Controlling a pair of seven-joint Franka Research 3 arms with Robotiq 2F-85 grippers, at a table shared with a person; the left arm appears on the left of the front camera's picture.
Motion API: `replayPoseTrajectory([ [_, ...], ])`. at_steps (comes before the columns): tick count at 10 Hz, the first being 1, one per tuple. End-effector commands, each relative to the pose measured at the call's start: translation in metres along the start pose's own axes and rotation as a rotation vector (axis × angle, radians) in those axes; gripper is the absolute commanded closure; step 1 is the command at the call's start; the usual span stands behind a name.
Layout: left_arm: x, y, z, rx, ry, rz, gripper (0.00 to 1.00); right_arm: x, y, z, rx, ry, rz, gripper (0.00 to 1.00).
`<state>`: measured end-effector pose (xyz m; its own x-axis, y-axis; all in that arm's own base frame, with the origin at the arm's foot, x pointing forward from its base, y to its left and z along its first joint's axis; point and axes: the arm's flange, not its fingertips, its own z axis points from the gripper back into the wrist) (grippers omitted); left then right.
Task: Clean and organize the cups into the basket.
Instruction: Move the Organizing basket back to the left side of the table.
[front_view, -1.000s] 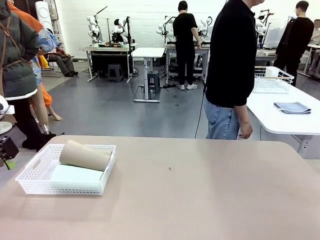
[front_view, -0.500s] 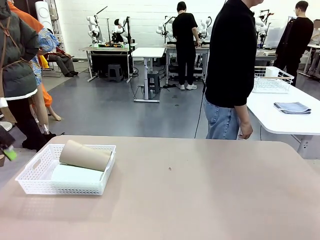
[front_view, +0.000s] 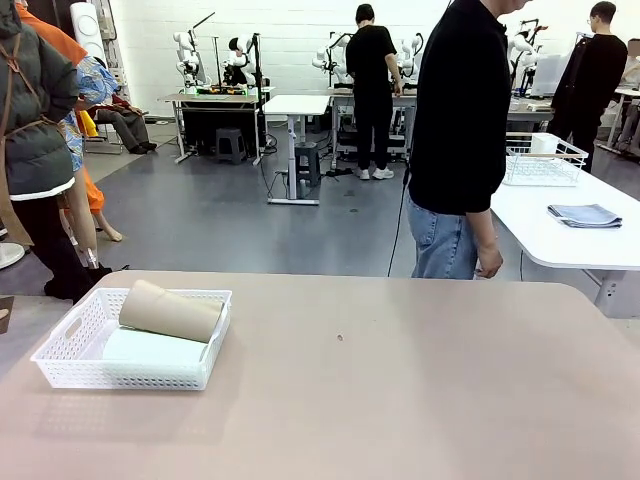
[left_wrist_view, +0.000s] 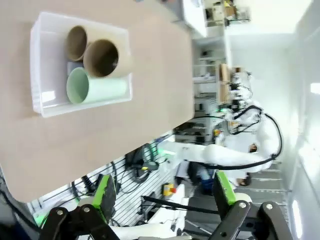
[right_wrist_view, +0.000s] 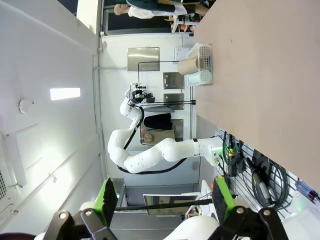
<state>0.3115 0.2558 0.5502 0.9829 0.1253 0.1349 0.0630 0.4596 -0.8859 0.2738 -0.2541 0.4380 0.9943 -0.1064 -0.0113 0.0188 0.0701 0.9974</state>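
The white mesh basket (front_view: 120, 376) sits at the table's left. A tan cup (front_view: 170, 310) lies on its side across the top, over the pale mint cup (front_view: 150, 347). From above, the basket (left_wrist_view: 50, 97) holds two tan cups (left_wrist_view: 102, 57) (left_wrist_view: 76, 42) and the mint cup (left_wrist_view: 92, 86), all lying down with mouths facing the camera. My left gripper (left_wrist_view: 165, 196) hangs well away from it, open and empty. My right gripper (right_wrist_view: 163, 199) is also open and empty, far from the basket (right_wrist_view: 205, 54) at the table's other end.
A person in a black top and jeans (front_view: 460, 150) stands at the far edge, right of centre. Beyond, a white table carries a wire basket (front_view: 545, 160) and a folded grey cloth (front_view: 585, 215). The tan tabletop (front_view: 400, 380) is bare right of the basket.
My left gripper, seen at the front view's left edge a second ago, has drawn back out of that picture. The basket and cups have not moved.
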Motion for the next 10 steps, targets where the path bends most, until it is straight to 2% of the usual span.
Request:
replayPoseTrajectory([
  [1,0.027,0.036,0.040,-0.146,-0.012,-0.002,0.00,-0.002,0.000,-0.001,0.010,0.003,0.011,0.00],
  [3,0.025,0.059,0.066,-0.198,-0.037,-0.020,0.00,-0.002,0.000,-0.001,0.010,0.003,0.011,0.00],
  [6,0.015,0.079,0.091,-0.211,-0.078,-0.011,0.00,-0.002,0.000,-0.001,0.010,0.003,0.011,0.00],
  [8,0.006,0.077,0.092,-0.202,-0.052,-0.015,0.00,-0.002,0.000,-0.001,0.010,0.003,0.011,0.00],
  [9,0.010,0.079,0.068,-0.208,-0.076,0.012,0.00,-0.002,0.000,-0.001,0.010,0.003,0.011,0.00],
  [10,0.010,0.079,0.068,-0.208,-0.076,0.012,0.00,-0.002,0.000,-0.001,0.010,0.003,0.011,0.00],
])
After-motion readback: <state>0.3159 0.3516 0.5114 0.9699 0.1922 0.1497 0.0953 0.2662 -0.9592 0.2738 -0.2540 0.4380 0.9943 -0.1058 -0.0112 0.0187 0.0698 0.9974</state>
